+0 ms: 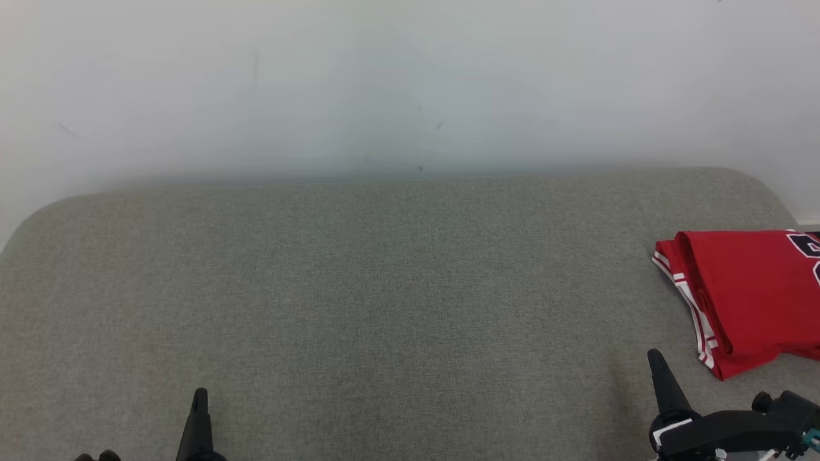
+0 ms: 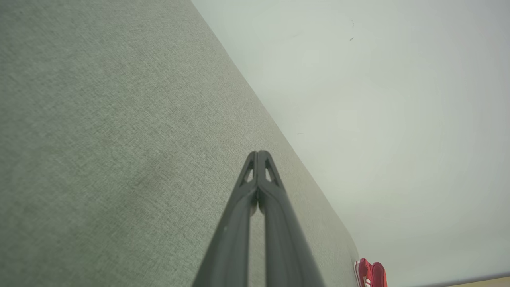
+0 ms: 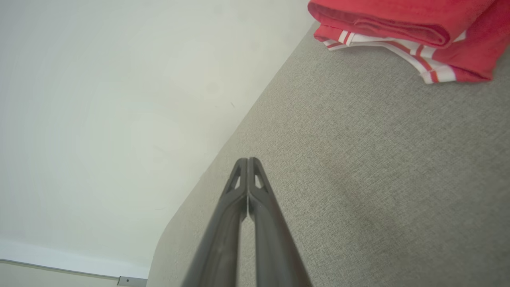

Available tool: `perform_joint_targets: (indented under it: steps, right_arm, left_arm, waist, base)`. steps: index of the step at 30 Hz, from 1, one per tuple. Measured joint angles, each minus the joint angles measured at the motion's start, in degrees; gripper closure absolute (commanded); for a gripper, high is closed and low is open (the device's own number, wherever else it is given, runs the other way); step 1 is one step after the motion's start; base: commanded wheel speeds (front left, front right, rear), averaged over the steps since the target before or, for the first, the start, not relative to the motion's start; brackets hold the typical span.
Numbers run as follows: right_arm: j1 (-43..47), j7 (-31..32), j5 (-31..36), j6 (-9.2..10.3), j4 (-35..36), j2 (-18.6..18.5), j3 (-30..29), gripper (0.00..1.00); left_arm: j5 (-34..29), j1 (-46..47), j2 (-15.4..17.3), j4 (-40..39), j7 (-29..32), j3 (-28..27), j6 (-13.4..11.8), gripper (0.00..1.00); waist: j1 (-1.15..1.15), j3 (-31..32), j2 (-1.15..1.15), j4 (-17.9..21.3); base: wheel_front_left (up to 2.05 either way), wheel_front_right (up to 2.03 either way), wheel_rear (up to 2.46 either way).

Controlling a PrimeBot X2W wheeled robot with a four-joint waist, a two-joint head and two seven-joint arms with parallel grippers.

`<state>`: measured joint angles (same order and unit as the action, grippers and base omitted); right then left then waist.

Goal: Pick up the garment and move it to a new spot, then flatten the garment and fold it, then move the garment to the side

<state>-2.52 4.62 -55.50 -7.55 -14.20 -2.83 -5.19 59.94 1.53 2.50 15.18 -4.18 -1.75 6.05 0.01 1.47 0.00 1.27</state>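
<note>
At the frame's right edge, the folded red basketball jersey [image 1: 749, 294] is being borne by the grey upholstered worktop [image 1: 384, 288], apparently set aside as finished; left hand [image 1: 200, 393] and right hand [image 1: 654, 355] are being held shut, empty, clear of it.

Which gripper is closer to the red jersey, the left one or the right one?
The right. In the head view the right gripper is just beside the jersey's near corner, apart from it. The left gripper is far across the cushion, at the lower left.
</note>
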Motion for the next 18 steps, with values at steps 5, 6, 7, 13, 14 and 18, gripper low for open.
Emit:
perform_joint_targets:
  steps: [5,6,7,13,14,18]
  right_arm:
    - [-0.49,0.48,-3.25,0.0,-0.03,0.0,-0.56,1.0]
    - [-0.77,0.51,-3.86,0.0,-0.03,0.0,-0.69,1.0]
    - [-0.96,0.62,-4.63,0.0,-0.02,-0.01,-0.83,1.0]
    - [-1.06,1.2,-8.89,0.0,-0.05,0.0,-1.51,1.0]
    - [-1.08,1.26,-9.44,0.0,-0.05,0.0,-1.58,1.0]
    - [-1.18,1.45,-11.7,0.0,-0.05,0.0,-1.96,1.0]
  left_arm:
    - [2.91,0.98,0.02,0.2,0.75,-0.02,0.04,1.0]
    - [3.49,1.14,0.03,0.2,0.77,-0.02,0.09,1.0]
    - [3.93,1.15,0.02,0.22,0.99,-0.02,0.09,1.0]
    - [7.83,2.04,0.05,0.45,1.88,-0.05,0.33,1.0]
    - [8.27,2.24,0.07,0.44,2.04,-0.05,0.45,1.0]
    - [10.51,2.35,0.08,0.56,2.54,-0.07,0.48,1.0]
  waist:
    - [0.0,-0.12,0.0,-0.09]
    - [0.0,-0.15,0.0,-0.1]
    - [0.0,-0.17,0.0,-0.12]
    - [0.0,-0.35,0.0,-0.24]
    - [0.0,-0.37,0.0,-0.26]
    - [0.0,-0.47,0.0,-0.33]
  base:
    - [0.0,0.0,0.0]
    - [0.0,0.0,0.0]
    - [0.0,0.0,0.0]
    - [0.0,0.0,0.0]
    - [0.0,0.0,0.0]
    - [0.0,0.0,0.0]
